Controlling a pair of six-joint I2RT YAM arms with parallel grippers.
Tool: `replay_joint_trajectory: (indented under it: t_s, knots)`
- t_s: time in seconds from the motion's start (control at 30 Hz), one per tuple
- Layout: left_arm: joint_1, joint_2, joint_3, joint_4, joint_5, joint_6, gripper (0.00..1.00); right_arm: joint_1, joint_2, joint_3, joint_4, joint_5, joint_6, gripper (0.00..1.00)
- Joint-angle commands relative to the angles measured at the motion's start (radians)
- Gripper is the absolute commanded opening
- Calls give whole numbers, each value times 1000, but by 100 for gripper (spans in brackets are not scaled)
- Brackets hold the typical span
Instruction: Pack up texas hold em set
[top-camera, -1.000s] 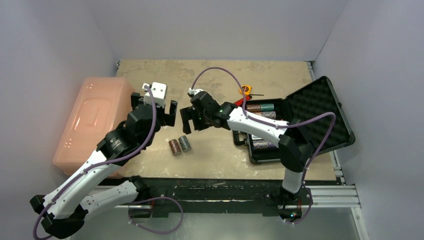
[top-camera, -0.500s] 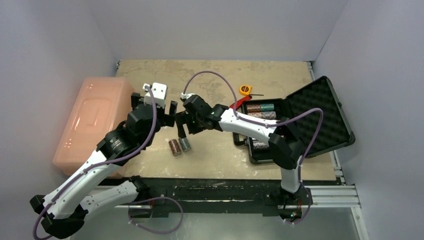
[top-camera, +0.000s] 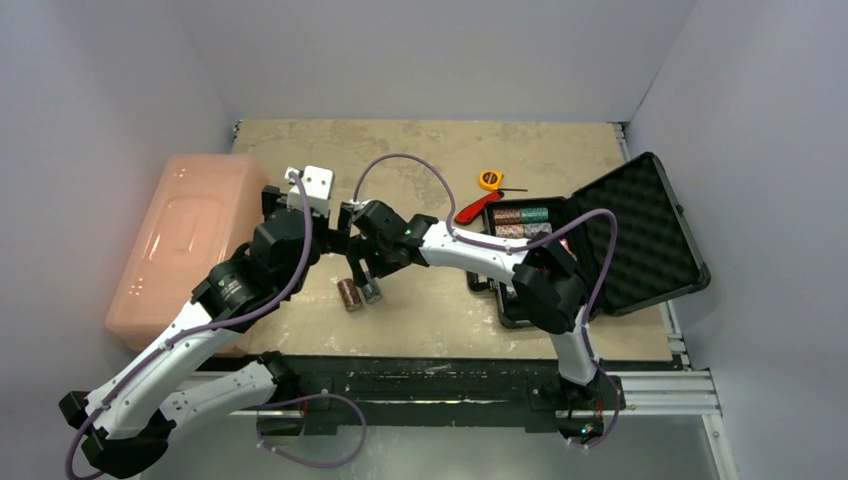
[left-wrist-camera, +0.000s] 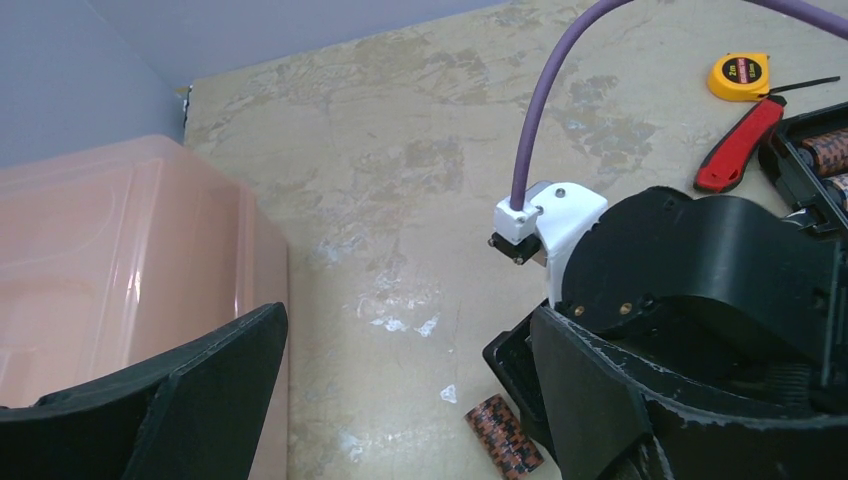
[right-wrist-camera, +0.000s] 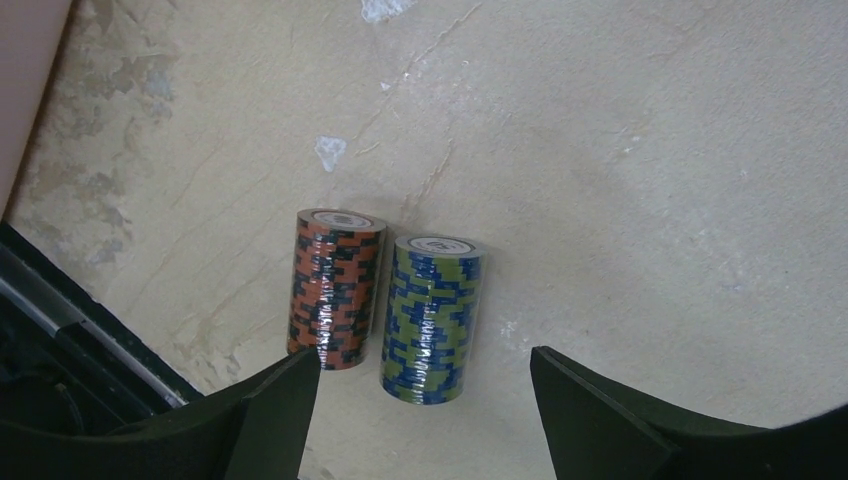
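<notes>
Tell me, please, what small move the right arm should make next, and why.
Probably lower the right arm straight down: its open jaws hang above the blue-and-green chip roll, which lies between them on the table. The orange chip roll lies right beside it, near one jaw, so descend carefully before closing.

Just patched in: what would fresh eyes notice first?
An orange-and-black chip roll and a blue-and-green chip roll sit side by side on the beige table, the open right pincer poised over them. The black hard case stands open at the table's right; a large pink plastic bin sits at its left.
</notes>
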Motion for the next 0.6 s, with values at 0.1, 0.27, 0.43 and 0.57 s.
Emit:
replay_joint_trajectory:
  t_s: [0.1, 0.27, 0.43, 0.57]
  knots:
    - [5, -20, 23, 16, 11, 23, 91, 25, 68, 101, -56, 59, -18, 78]
    - [5, -29, 21, 17, -9, 25, 91, 33, 98, 124, -64, 75, -15, 71]
    - [7, -37, 17, 19, -45, 24, 91, 40, 131, 148, -80, 80, -15, 68]
    - [6, -46, 15, 23, -56, 25, 91, 47, 149, 157, -90, 84, -14, 66]
